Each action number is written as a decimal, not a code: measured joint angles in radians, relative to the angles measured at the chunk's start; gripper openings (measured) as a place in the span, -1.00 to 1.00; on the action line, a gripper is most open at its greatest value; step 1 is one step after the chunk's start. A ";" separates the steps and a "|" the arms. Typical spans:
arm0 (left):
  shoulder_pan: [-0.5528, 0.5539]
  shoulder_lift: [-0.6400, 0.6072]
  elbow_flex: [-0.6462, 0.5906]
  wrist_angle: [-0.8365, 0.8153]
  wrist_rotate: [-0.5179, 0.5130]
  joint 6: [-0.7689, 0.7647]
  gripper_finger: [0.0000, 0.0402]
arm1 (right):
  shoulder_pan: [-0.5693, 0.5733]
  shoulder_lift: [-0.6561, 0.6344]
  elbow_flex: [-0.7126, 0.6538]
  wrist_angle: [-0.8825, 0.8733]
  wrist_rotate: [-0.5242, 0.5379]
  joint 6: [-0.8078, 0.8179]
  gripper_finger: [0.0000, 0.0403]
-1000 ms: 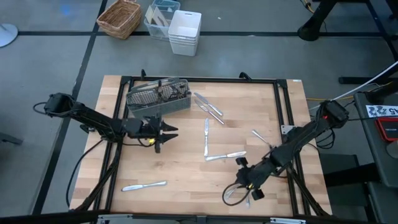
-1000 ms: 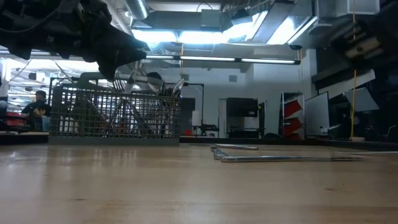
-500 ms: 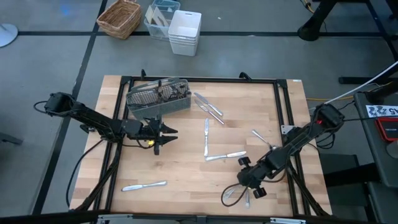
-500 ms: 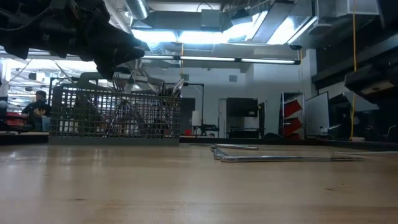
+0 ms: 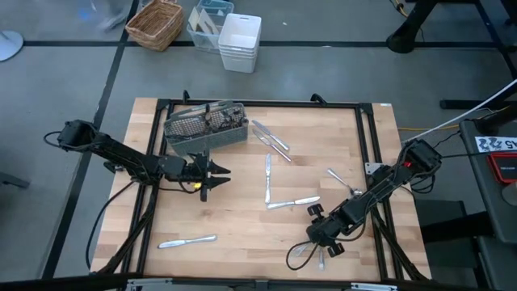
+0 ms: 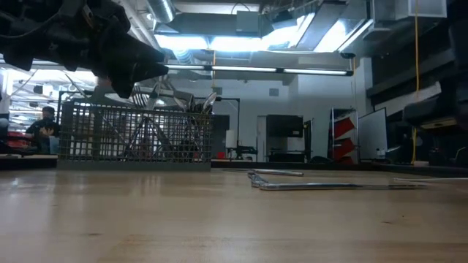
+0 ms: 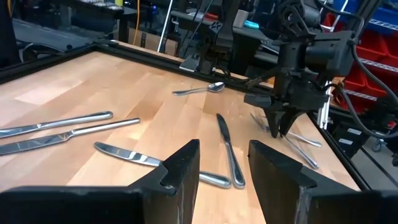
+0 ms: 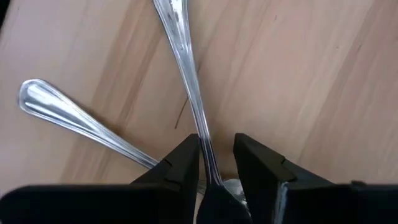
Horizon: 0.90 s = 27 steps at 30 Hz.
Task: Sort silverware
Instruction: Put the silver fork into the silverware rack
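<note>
So the right gripper is parked down at 5 o'clock, fingers spread astride a utensil handle, probably lined up for grabbing, while the left gripper is held spread and empty near the caddy.

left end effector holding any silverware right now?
No. In the left wrist view the left end effector stands open and empty, with the silverware lying on the table beyond it.

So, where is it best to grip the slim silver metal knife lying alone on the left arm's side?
Grip the slim silver metal knife near its middle, coming straight down from above, jaws across its narrow width. It lies flat on the light wooden table with nothing beside it, so only its thin edges offer a hold.
</note>
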 joint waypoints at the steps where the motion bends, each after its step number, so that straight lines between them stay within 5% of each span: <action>1: 0.000 0.000 0.000 -0.001 0.000 0.000 -0.35 | 0.000 0.003 0.000 0.000 0.007 0.000 -0.47; 5: 0.000 0.000 0.000 -0.001 0.000 0.000 -0.35 | 0.000 0.004 0.000 -0.001 0.032 0.001 -0.51; 13: 0.000 0.000 0.000 0.005 0.000 -0.023 -0.35 | 0.000 0.012 0.066 -0.104 0.037 0.001 -0.92; 19: 0.000 0.000 0.000 0.018 0.000 -0.024 -0.35 | -0.001 0.012 0.133 -0.179 0.069 0.002 -0.82; 27: 0.000 -0.097 0.000 -0.018 0.001 -0.021 -0.35 | -0.087 0.010 0.330 -0.464 0.188 -0.055 -0.93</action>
